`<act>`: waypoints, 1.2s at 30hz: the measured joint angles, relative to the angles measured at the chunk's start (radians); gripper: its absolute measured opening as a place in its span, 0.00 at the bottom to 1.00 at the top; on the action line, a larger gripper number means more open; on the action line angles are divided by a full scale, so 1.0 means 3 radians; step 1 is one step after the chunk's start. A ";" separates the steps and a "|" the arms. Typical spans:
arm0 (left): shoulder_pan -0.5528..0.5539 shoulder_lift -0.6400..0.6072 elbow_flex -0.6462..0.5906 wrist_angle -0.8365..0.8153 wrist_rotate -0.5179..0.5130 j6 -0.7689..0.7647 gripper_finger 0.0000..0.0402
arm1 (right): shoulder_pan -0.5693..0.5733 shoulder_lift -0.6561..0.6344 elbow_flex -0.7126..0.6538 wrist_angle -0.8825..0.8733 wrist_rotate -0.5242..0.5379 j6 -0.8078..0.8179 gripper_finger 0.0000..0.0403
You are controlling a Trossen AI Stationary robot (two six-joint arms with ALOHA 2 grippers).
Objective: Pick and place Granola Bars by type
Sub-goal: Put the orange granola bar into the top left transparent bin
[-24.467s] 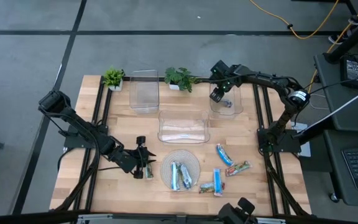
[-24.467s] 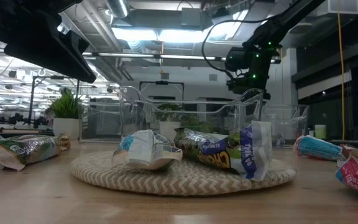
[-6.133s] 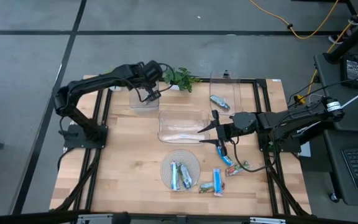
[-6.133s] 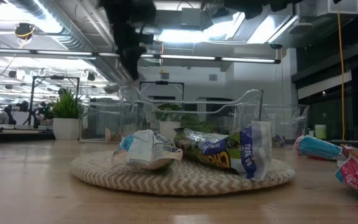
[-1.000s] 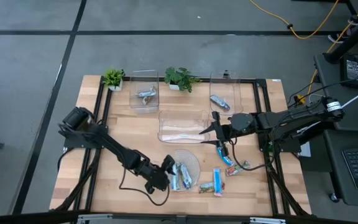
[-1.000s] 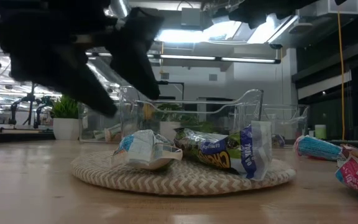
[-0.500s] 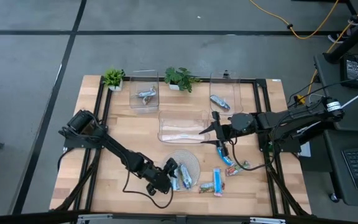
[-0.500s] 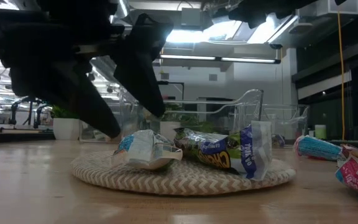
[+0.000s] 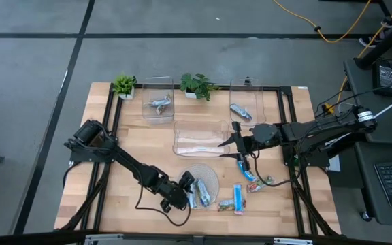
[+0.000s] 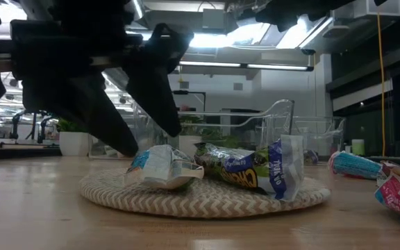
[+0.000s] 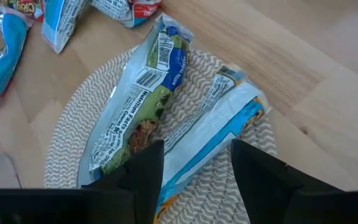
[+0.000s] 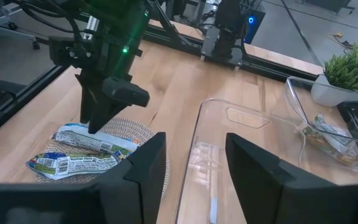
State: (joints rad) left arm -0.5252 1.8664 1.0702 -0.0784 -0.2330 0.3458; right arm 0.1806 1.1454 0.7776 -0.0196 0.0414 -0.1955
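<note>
Two Granola Bars lie on the round woven mat [image 9: 209,178]: a white-and-blue one [image 11: 219,134] and a green-and-blue one [image 11: 138,106] beside it. My left gripper [image 11: 196,150] is open, slanting down over the mat, one finger on each side of the white-and-blue bar's [image 10: 160,167] nearer end. I cannot tell whether the fingers touch it. My right gripper [image 9: 231,151] hangs open and empty above the right end of the middle clear bin [image 9: 199,138]. Several more bars [image 9: 246,170] lie on the table right of the mat.
A clear bin [image 9: 158,112] at the far left holds a silvery bar [image 9: 158,104]. Another clear bin [image 9: 249,121] at the far right holds a blue bar [image 9: 240,112]. Two small potted plants [image 9: 123,85] [image 9: 197,85] stand along the far edge.
My left gripper has sunk a little and edged toward the white-and-blue bar on the mat, so its fingers now stand low around that bar. The bars on the mat have not moved.
</note>
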 joint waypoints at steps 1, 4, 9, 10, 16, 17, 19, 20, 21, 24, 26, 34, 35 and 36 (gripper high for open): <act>-0.0001 0.0000 0.0000 -0.0003 0.0000 0.0000 0.45 | 0.0001 0.0000 0.0000 0.0001 0.0000 0.0001 0.42; -0.0001 0.0031 0.0001 -0.0015 -0.0001 -0.0005 0.44 | 0.0000 0.0000 0.0000 0.0001 0.0000 0.0000 0.42; -0.0001 0.0169 0.0001 0.0051 -0.0001 -0.0003 0.44 | 0.0000 0.0000 0.0000 0.0000 0.0000 0.0001 0.42; -0.0001 0.0184 0.0001 0.0068 -0.0004 -0.0003 0.44 | 0.0000 0.0000 0.0000 0.0000 0.0000 0.0001 0.42; -0.0001 0.0214 0.0001 0.0198 0.0000 -0.0034 0.42 | 0.0000 0.0000 0.0000 0.0000 0.0000 0.0001 0.42; -0.0001 0.0214 0.0004 0.0192 0.0000 -0.0036 0.41 | 0.0000 0.0000 0.0000 0.0000 0.0000 0.0001 0.42; -0.0001 0.0215 0.0015 0.0194 0.0011 -0.0071 0.40 | 0.0000 0.0000 0.0000 0.0000 0.0000 0.0001 0.42; -0.0001 0.0215 0.0015 0.0195 0.0014 -0.0097 0.38 | 0.0000 0.0000 0.0000 0.0000 0.0000 0.0001 0.42; 0.0000 0.0215 0.0015 0.0195 0.0013 -0.0123 0.37 | 0.0000 0.0000 0.0000 0.0000 0.0000 0.0001 0.42; 0.0000 0.0215 0.0018 0.0193 0.0002 -0.0173 0.32 | 0.0000 0.0000 0.0000 0.0000 0.0000 0.0001 0.42; 0.0000 0.0215 0.0019 0.0193 -0.0003 -0.0178 0.29 | 0.0000 0.0000 0.0000 0.0000 0.0000 0.0001 0.42; -0.0055 0.0209 0.0020 0.0193 -0.0280 -0.0038 0.14 | 0.0000 0.0000 0.0000 0.0000 0.0000 0.0001 0.42; -0.0061 0.0207 0.0025 0.0187 -0.0310 -0.0036 0.12 | 0.0000 0.0000 0.0000 0.0000 0.0000 0.0001 0.42; -0.0061 0.0193 0.0035 0.0165 -0.0334 -0.0033 0.11 | 0.0001 0.0000 0.0000 0.0000 0.0000 0.0001 0.42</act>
State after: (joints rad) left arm -0.5434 1.9244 1.0807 -0.0289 -0.3331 0.3358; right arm 0.1809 1.1454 0.7776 -0.0196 0.0414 -0.1951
